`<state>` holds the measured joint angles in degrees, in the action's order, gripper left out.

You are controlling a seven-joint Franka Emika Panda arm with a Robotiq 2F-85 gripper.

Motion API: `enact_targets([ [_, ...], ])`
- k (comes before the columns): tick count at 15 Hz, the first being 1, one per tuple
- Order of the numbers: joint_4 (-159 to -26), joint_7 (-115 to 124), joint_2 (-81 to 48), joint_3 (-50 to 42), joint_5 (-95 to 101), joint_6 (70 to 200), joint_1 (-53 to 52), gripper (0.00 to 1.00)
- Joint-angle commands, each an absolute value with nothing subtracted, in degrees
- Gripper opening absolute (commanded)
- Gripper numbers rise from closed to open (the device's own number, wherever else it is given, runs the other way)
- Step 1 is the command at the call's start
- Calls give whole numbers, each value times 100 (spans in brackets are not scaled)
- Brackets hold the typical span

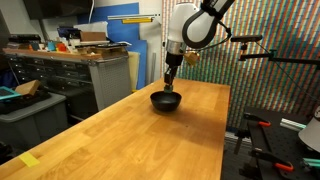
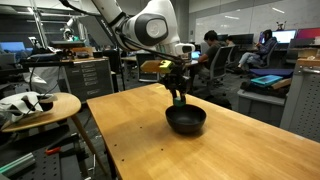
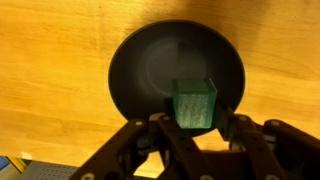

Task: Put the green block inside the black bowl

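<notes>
The black bowl (image 1: 166,100) sits on the wooden table at its far end and also shows in the other exterior view (image 2: 186,120). In the wrist view the bowl (image 3: 150,65) lies right below the jaws and is empty inside. My gripper (image 3: 195,115) is shut on the green block (image 3: 194,105), holding it over the bowl's near rim. In both exterior views the gripper (image 1: 170,84) (image 2: 179,96) hangs just above the bowl. The block is a small green speck there (image 2: 179,99).
The wooden tabletop (image 1: 140,140) stretches wide around the bowl. A yellow tape piece (image 1: 29,160) lies at its near corner. A round side table with objects (image 2: 35,105) stands beside the table. Benches and shelving (image 1: 60,65) stand behind.
</notes>
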<state>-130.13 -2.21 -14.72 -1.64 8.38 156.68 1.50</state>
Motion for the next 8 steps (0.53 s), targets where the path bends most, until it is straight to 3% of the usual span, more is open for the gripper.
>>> enact_targets([
  [1,-13252,-404,-1443,-73,367,16185,308,21],
  [8,-13127,-993,-1898,361,-614,16481,694,21],
])
